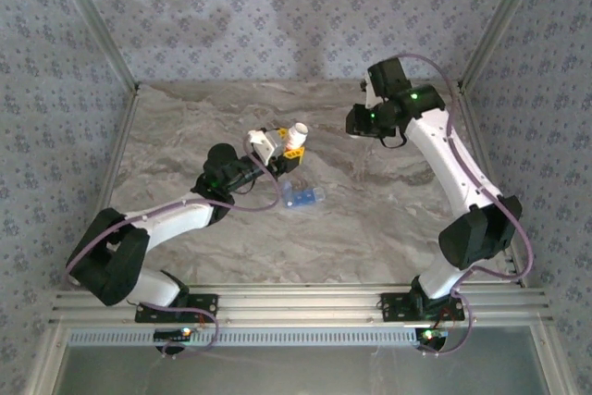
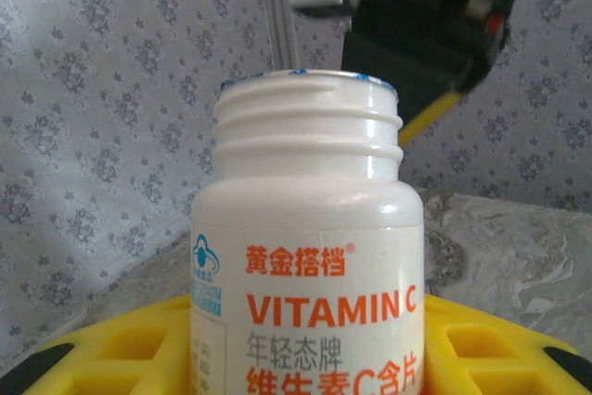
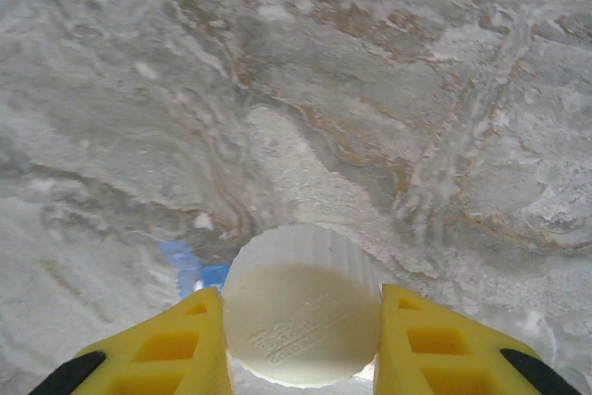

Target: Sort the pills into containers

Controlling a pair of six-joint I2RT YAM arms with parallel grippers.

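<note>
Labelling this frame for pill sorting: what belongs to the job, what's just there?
Job: translucent blue rectangular pill box; white Vitamin C bottle in left fingers; white ribbed round cap in right fingers.
Just there: marbled tabletop; floral wall panels.

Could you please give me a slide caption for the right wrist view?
Right end effector grips the white bottle cap over the marbled table.

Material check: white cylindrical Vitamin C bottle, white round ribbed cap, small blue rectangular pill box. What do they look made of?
The white cylindrical bottle is likely glossy opaque plastic: moulded neck threads and soft highlights. The white round ribbed cap is probably matte plastic: moulded side ridges and embossed lettering on its face. The small blue rectangular pill box seems to be translucent plastic, but it is too small to judge the finish.
</note>
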